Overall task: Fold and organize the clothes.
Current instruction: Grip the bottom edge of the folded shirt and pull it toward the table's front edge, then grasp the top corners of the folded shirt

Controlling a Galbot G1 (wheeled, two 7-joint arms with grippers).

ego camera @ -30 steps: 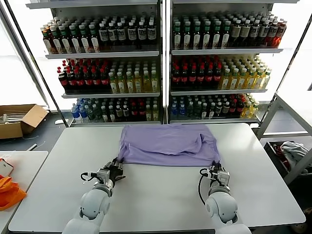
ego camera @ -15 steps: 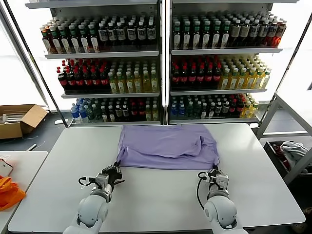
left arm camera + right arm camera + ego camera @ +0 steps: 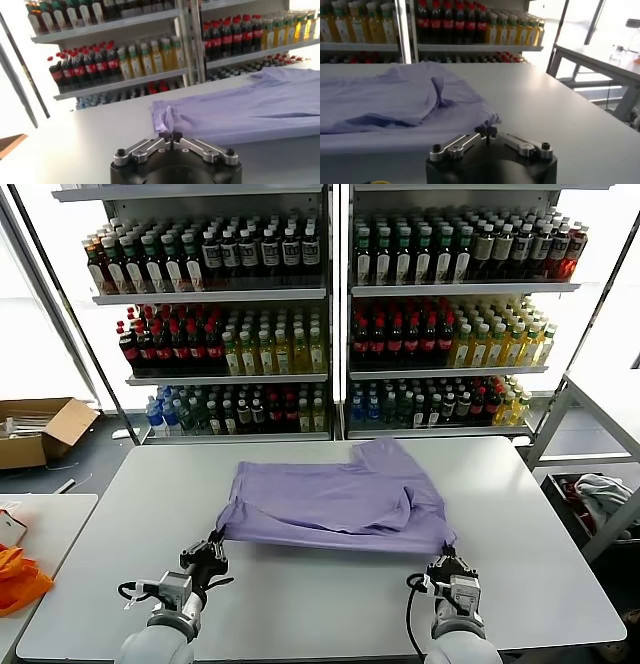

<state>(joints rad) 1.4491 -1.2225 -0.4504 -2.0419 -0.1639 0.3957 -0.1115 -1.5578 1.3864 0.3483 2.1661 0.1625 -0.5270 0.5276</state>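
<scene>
One T-shirt (image 3: 330, 502) dragged nearer, two grippers (image 3: 205, 556)

T-shirt (image 3: 335, 499) lies mid-table (image 3: 560, 584), grippers at its near corners: left gripper (image 3: 208, 552), right gripper (image 3: 447, 565); bottle shelves (image 3: 330, 294) stand behind the table

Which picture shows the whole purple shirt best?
The head view: the whole purple shirt shows there, spread on the table with both claws pinching its near corners. The left wrist view shows the corner in the left claw and a wide stretch of the shirt, but not all of it. The right wrist view shows the right claw pinching its corner, with rumpled folds behind.
</scene>
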